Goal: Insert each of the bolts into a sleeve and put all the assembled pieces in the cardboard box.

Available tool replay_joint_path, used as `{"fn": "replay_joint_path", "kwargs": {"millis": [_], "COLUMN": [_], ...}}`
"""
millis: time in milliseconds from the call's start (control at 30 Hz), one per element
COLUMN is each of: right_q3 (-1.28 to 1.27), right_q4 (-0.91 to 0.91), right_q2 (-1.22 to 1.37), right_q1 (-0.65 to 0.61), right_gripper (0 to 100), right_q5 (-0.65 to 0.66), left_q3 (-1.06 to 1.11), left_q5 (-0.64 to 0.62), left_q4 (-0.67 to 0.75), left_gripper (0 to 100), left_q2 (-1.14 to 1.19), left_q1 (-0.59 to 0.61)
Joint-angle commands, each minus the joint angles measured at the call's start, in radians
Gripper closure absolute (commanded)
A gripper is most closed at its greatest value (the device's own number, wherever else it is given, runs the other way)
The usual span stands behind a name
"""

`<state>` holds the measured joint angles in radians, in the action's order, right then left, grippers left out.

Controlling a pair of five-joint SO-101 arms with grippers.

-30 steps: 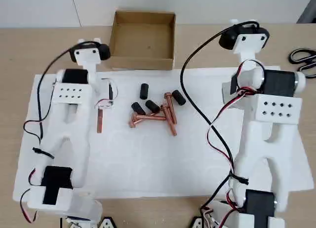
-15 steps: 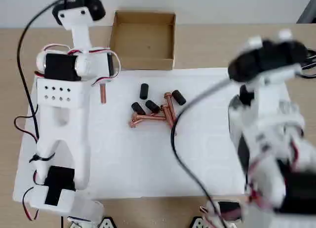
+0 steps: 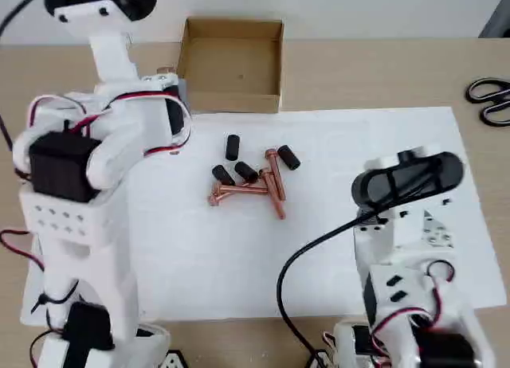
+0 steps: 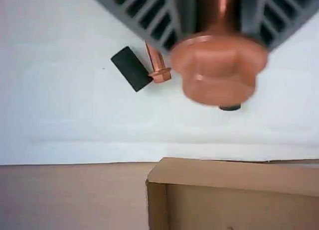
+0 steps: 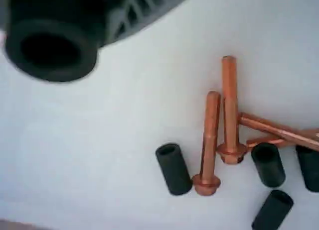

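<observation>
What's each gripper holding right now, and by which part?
Left gripper: a copper bolt, gripped by its shank, head sticking out. Right gripper: a black sleeve, gripped around its body, open end sticking out.

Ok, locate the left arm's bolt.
In the left wrist view the bolt sits clamped in the left gripper, head toward the camera, held above the white sheet's edge by the box's near left corner.
</observation>
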<state>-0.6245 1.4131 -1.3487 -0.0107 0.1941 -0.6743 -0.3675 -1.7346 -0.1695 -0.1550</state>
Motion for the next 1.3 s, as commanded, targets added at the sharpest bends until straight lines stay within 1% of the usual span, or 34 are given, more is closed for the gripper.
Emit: {"fn": "replay_joint_path", "kwargs": {"millis": [0,67,167,300,433,500,633,767,900,1000,1067,1133,1200,1267], "right_q3": [-0.210,-0.322,-0.471,-0.617,-0.641,-0.643,-0.640,-0.644,-0.661,-0.697,-0.717,-0.741,-0.773,-0.801], "right_q4": [-0.217,-0.300,-0.380,-0.479,-0.489,-0.458,-0.398,-0.387,-0.366,-0.440,-0.476,-0.516,-0.552,-0.584], "right_q2": [-0.119,-0.180,-0.271,-0.378,-0.432,-0.435,-0.435,-0.443,-0.453,-0.466,-0.466,-0.464,-0.464,-0.464], "right_q1": [-0.008,-0.053,-0.157,-0.266,-0.280,-0.280,-0.280,-0.282,-0.283,-0.318,-0.343,-0.374,-0.400,-0.415], "right_gripper": [99.2,99.2,99.2,99.2,99.2,99.2,99.2,99.1,98.8,99.1,99.2,99.2,99.2,99.2], "right_q5": [-0.012,-0.012,-0.012,-0.017,-0.058,-0.066,-0.064,-0.064,-0.068,-0.069,-0.071,-0.117,-0.207,-0.267], "left_q3": [-0.041,-0.041,-0.041,-0.050,-0.050,-0.045,-0.036,0.073,0.252,0.394,0.496,0.599,0.704,0.802], "left_q5": [-0.005,-0.006,-0.043,-0.043,-0.046,-0.043,-0.041,-0.043,-0.048,-0.048,-0.048,-0.048,-0.044,-0.043], "left_q4": [-0.017,-0.017,-0.003,0.015,0.002,0.003,0.002,0.014,0.127,0.245,0.318,0.394,0.480,0.569], "left_gripper": [99,99,99,99,99,99,99,99,99,99,99,99,99,99], "left_q2": [-0.043,-0.038,-0.041,-0.044,-0.124,-0.193,-0.295,-0.307,-0.316,-0.333,-0.345,-0.359,-0.370,-0.382], "left_q1": [-0.009,-0.011,-0.011,-0.025,-0.068,-0.086,-0.084,-0.087,-0.092,-0.100,-0.129,-0.178,-0.222,-0.256]}}
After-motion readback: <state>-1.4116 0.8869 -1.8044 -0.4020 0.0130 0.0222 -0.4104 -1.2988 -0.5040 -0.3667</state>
